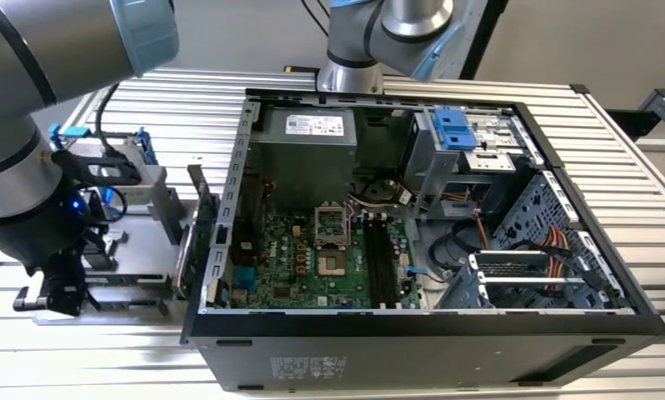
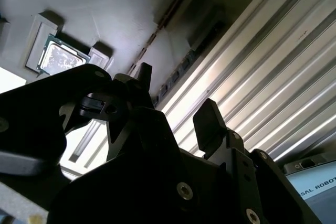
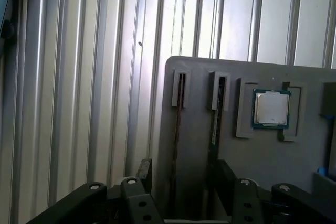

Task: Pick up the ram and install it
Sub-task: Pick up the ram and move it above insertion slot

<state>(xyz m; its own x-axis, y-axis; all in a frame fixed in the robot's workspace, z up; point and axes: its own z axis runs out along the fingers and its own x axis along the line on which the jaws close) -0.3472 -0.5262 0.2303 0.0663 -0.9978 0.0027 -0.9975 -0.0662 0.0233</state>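
Note:
My gripper [image 1: 62, 293] hangs low over a grey holder tray [image 1: 143, 283] at the exterior view's left, beside the open computer case [image 1: 422, 325]. In the first wrist view two thin ram sticks stand on edge in the tray's narrow slots. One ram [image 3: 177, 129] runs down between my open fingers, and a second stick [image 3: 214, 124] lies close to one fingertip [image 3: 226, 174]. The gripper [image 3: 185, 171] is open and holds nothing. In the second wrist view the gripper [image 2: 177, 100] is again open, with the ram's edge [image 2: 157, 32] beyond it. The motherboard's black slots [image 1: 377, 258] lie inside the case.
A square processor chip [image 3: 271, 108] sits in a tray pocket beside the sticks. A green card [image 1: 202, 221] stands between tray and case, and a drive in a blue frame [image 1: 116, 167] stands behind my arm. Ribbed aluminium table [image 3: 79, 77] surrounds the tray.

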